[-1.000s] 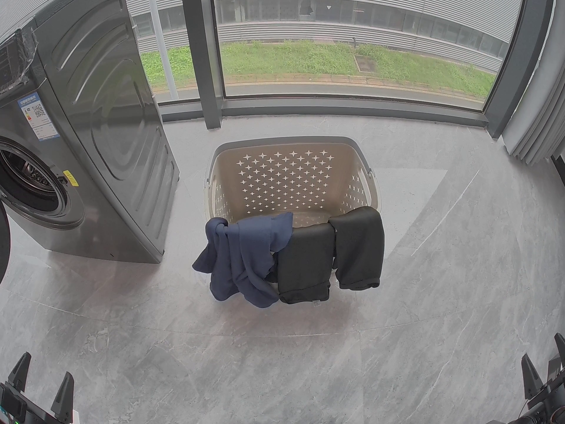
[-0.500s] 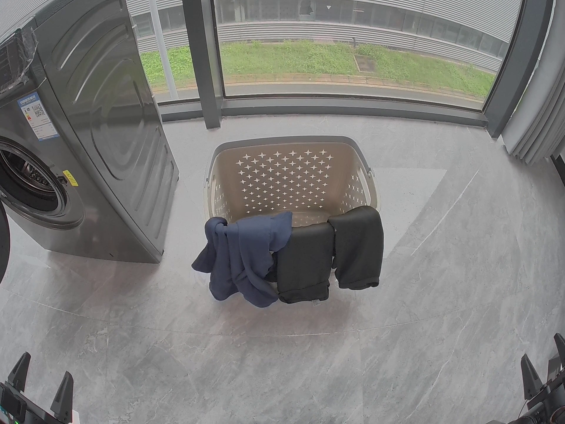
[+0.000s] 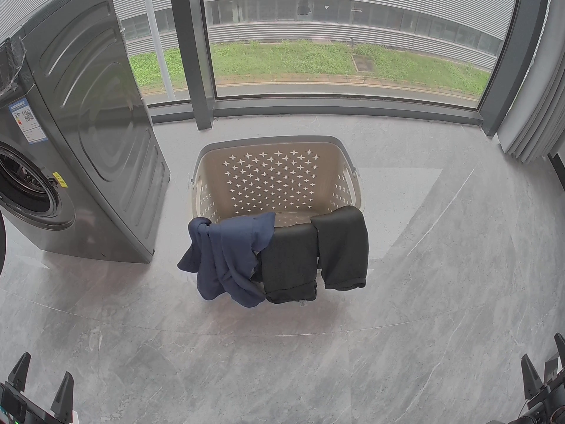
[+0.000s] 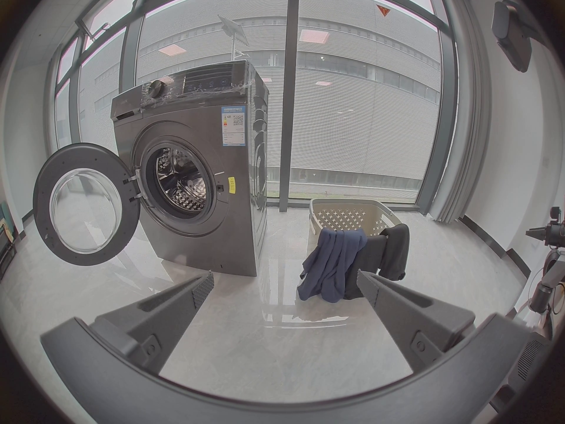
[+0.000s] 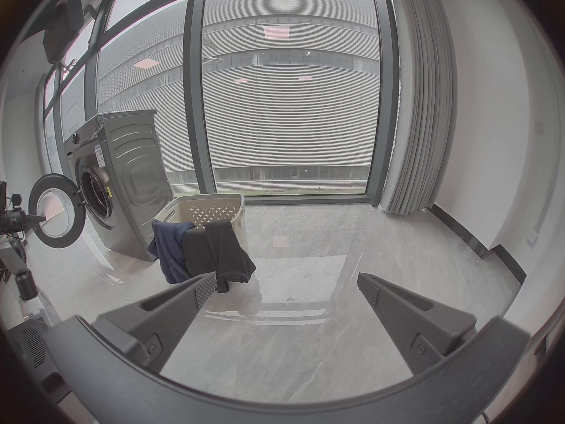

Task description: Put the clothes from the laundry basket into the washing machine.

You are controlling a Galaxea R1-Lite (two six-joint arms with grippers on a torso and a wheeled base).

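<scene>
The washing machine (image 3: 88, 119) stands on the left, its round door (image 4: 85, 204) swung open. Near it sits the laundry basket (image 3: 273, 143), with 1 blue garment (image 3: 226, 257) and dark clothes (image 3: 315, 254) draped over its near rim. The 2 claws, left gripper (image 3: 44, 369) and right gripper (image 3: 542, 348), are released and empty, well apart from the clothes.

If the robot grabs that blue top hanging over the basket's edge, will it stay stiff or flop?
Probably floppy: the blue top hangs in soft folds over the near rim of the laundry basket. It is likely light, being thin cloth that sags. It lies against the dark garment beside it, so that might drag along.
</scene>
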